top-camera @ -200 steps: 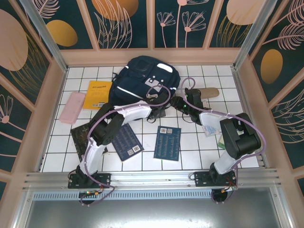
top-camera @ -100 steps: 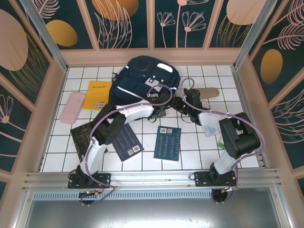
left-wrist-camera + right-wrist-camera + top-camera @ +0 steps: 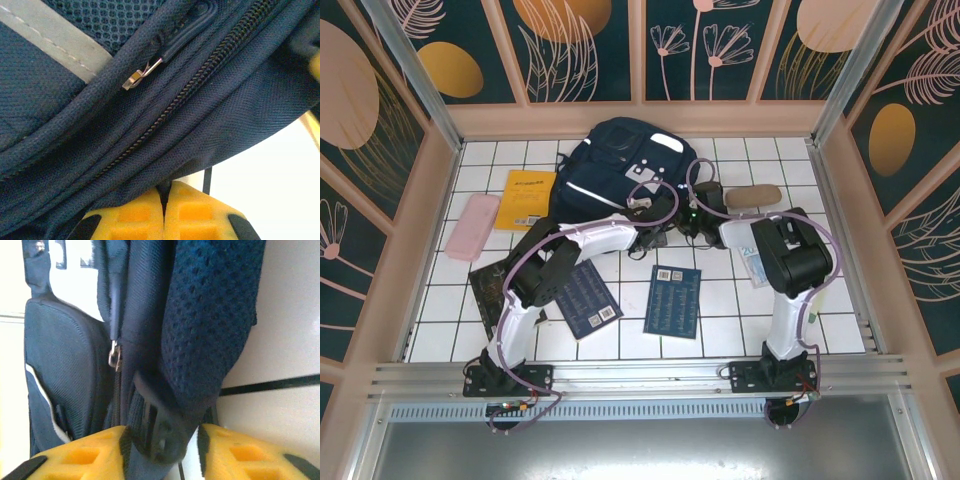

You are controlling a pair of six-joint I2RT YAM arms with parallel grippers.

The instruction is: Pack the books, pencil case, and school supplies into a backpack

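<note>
The backpack (image 3: 620, 165) is lying at the far middle of the tabletop (image 3: 720, 335), and nothing is going into it yet. Its zip (image 3: 200, 82) is running shut across the left wrist view, with the metal pull (image 3: 141, 76) hanging free beside it.

The left gripper (image 3: 163, 196) is pressing against the bag's near hem with its jaws closed pad to pad; I cannot tell whether a fold of fabric is caught between them. Just to its right, the right gripper (image 3: 162, 440) is holding its jaws open around the bag's dark strap (image 3: 150, 405), below the mesh padding (image 3: 210, 315).

The step in hand is probably opening the bag. To do it well, the right arm should be holding the strap taut as an anchor. The left should be going for the pull itself, not the cloth, and drawing along the zip's curve so the bag is not sliding.

The yellow book (image 3: 527, 198) and pink case (image 3: 472, 226) are waiting to the left. The blackish book (image 3: 490, 290), a navy book (image 3: 588, 298) and a second navy book (image 3: 673, 300) are lying nearer, and the tan pouch (image 3: 752, 194) is sitting to the right.

The tabletop is showing white tiles with dark grout. Teal panels (image 3: 580, 50) painted with peach flowers are walling it in, and a metal rail (image 3: 640, 372) is running along the near edge.
</note>
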